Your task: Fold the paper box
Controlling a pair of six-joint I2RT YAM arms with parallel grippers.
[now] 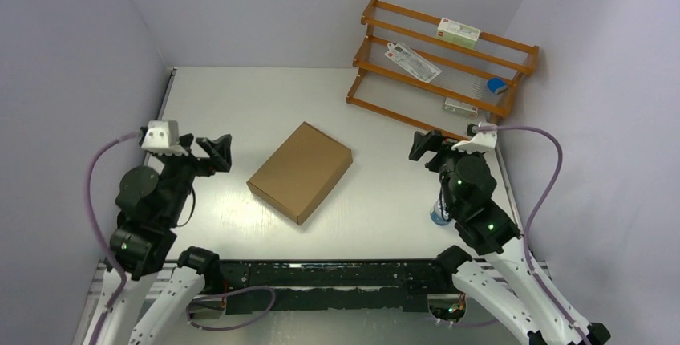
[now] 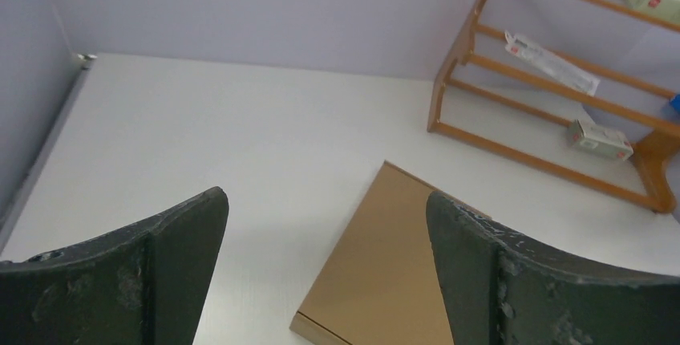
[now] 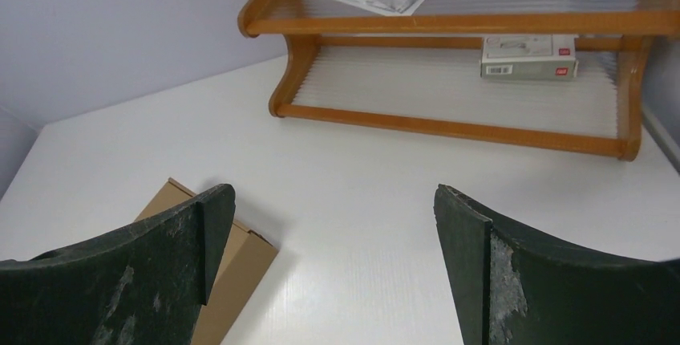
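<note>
Lilac walls close in a white tabletop on three sides. Seen from above, the paper box lies shut and flat near the middle of the tabletop, turned on the slant, with nothing touching it. A wooden rack stands at the far right corner, well apart from the box. It carries a white carton on the top shelf, a flat packet below that, a blue thing toward the right end and a second carton lower down. A small tin stands half hidden behind the right arm. The left pincer hangs to the left of the box and the right pincer to its right, both apart from it, both spread wide and holding nothing. In the left wrist view two dark fingers gape, with bare tabletop and one end of the box between them and the rack beyond on the right. In the right wrist view the fingers stand just as wide; a corner of the box peeps out by the left one, and the rack fills the background ahead.
</note>
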